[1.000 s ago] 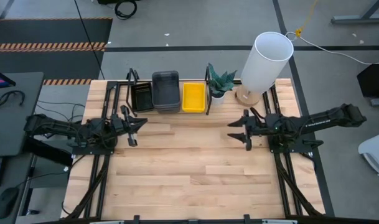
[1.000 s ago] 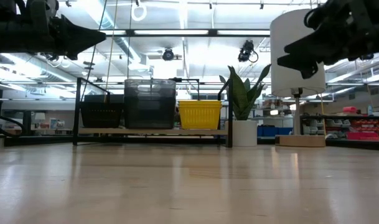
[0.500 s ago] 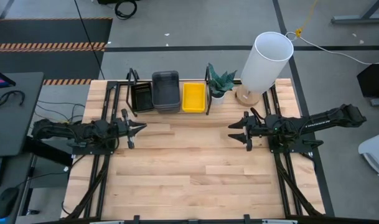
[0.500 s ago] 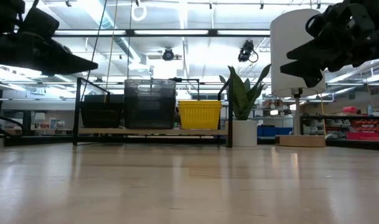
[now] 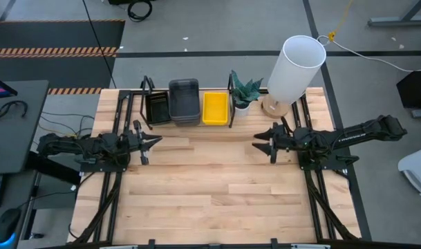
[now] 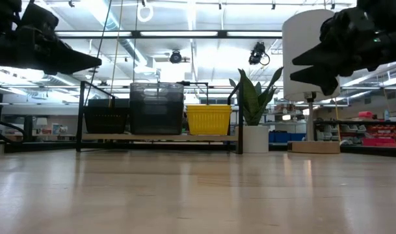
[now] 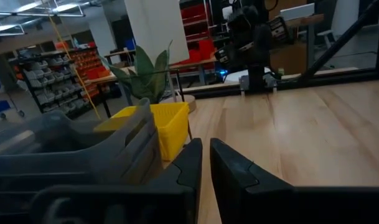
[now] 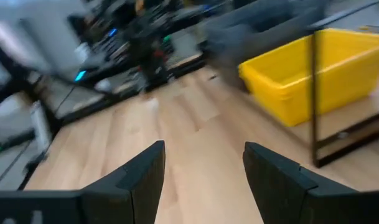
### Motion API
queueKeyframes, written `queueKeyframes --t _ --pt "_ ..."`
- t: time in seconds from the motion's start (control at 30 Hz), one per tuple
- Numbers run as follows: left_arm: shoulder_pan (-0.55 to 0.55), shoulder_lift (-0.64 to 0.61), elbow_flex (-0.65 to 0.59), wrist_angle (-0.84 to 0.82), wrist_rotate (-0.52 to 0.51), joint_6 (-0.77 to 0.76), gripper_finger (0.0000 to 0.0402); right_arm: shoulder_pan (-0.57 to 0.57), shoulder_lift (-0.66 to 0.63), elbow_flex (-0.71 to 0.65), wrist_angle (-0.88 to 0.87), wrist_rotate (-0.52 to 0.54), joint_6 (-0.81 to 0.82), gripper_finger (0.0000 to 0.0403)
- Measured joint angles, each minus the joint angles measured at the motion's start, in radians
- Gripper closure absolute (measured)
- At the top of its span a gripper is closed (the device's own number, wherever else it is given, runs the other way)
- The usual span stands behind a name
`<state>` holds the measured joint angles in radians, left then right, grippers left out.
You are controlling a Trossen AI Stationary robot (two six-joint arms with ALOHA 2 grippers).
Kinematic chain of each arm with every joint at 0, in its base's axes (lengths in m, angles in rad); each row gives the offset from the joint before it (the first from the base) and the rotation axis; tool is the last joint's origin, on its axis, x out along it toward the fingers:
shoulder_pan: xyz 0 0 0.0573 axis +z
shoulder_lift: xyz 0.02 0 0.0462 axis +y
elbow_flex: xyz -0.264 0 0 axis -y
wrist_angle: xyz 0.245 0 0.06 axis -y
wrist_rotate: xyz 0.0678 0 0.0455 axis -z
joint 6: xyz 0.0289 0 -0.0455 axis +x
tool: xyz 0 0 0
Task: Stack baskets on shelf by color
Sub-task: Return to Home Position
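Shelf [image 6: 119,137] at the far edge of the table [image 5: 217,194] holds all three colour groups side by side: black baskets [image 5: 157,108] at the left end, grey baskets [image 5: 184,101] in the middle as the tallest pile, yellow baskets [image 5: 215,108] at the right end by the plant [image 5: 245,90]. How many are in each pile cannot be counted from here. No basket on the tabletop.

Left gripper [image 5: 153,140] hangs over the left side of the table, in front of the shelf and apart from it. Its fingers are pressed nearly together with only a thin slit, nothing between them. A second ago they were also nearly together, and the arm has since pulled back a little toward its own side.

Right gripper [image 5: 260,144] hangs over the right side, near the white tube [image 5: 295,66], fingers spread and empty. It has barely shifted, nudging slightly toward the shelf end and dipping a touch in the low view.

Judgement: sorting looks finished. Both arms seem to be retreating to rest, and nothing looks left to pick. The main risk is small: the tall grey pile could be clipped if an arm swung near it.
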<state>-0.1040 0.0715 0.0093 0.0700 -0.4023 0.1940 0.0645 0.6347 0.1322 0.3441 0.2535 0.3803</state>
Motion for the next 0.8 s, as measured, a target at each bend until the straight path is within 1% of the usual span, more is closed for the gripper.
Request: queueKeyframes --t 0.1,0.37,0.8 --pt "0.0 0.0 0.0 0.0 0.0 0.0 0.0364 -0.004 0.002 0.0 0.01 0.051 0.038 0.0182" --pt "0.0 0.0 -0.002 0.006 0.0 0.0 0.0372 -0.007 0.002 0.0 0.03 0.049 0.043 0.0182" --pt "0.0 0.0 -0.002 0.009 -0.001 0.0 0.0362 -0.007 0.002 0.0 0.029 0.049 0.044 0.0182"
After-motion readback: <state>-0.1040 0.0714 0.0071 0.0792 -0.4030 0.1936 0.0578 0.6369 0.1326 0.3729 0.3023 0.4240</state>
